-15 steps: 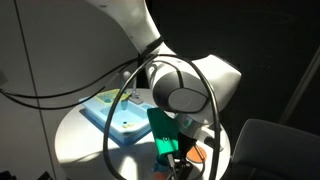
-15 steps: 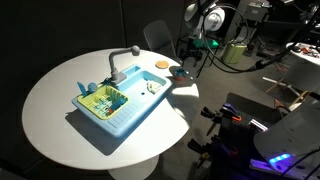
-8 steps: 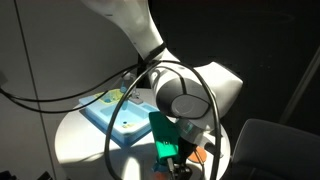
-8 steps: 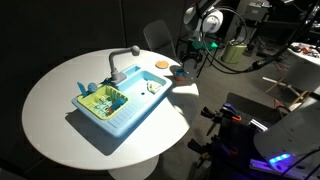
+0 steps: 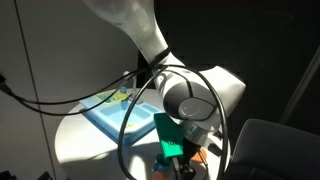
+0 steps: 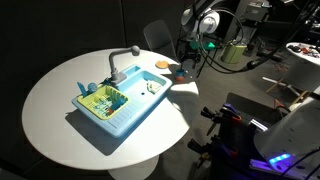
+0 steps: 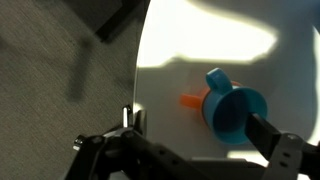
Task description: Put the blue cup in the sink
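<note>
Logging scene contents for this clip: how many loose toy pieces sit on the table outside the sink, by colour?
Blue: 1, the blue cup
Orange: 2, the flat disc and the cup that the blue cup sits in
Total: 3

No legible text, label or number anywhere.
</note>
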